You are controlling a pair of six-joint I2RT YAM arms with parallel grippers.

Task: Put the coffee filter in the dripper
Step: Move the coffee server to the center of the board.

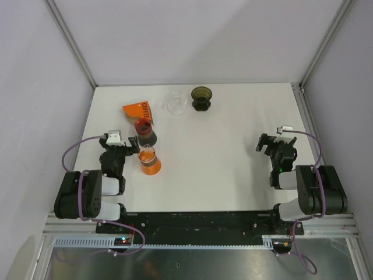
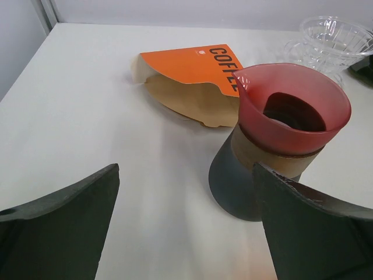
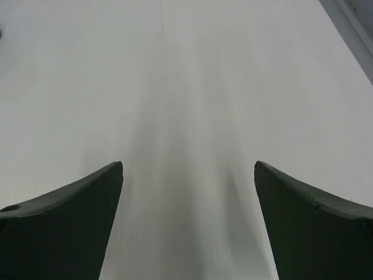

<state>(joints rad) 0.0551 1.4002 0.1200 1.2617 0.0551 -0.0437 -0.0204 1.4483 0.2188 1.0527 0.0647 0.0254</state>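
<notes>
As seen from above, both arms sit at the near edge of the table (image 1: 233,175), well apart, one on each side.

Left gripper (image 1: 120,143): its jaws stand fully spread and hold nothing. In its wrist view, the gripper (image 2: 186,233) shows bare tabletop between its two dark fingers (image 2: 64,227). The right finger overlaps the base of the red vessel (image 2: 280,140), but contact cannot be told.

Right gripper (image 1: 275,143): its jaws are likewise spread wide and empty. Its wrist view shows the gripper (image 3: 186,227) over plain white surface only.

Filter pack (image 1: 137,109): it lies flat at the rear left of the table, orange, lettered "COFFEE". Its mouth is open, and brown filter paper (image 2: 186,105) shows inside the pack (image 2: 186,61).

Clear dripper (image 1: 175,104): it stands to the right of the pack, apart from it, at the rear centre. The left wrist view shows it (image 2: 335,35) at the upper right, with no filter visible in it.

Other items: a dark piece (image 1: 201,98) stands just right of the clear dripper. The red vessel (image 1: 143,129) stands upright just in front of the pack. An orange vessel (image 1: 149,162) stands nearer the arms, beside the left gripper.
</notes>
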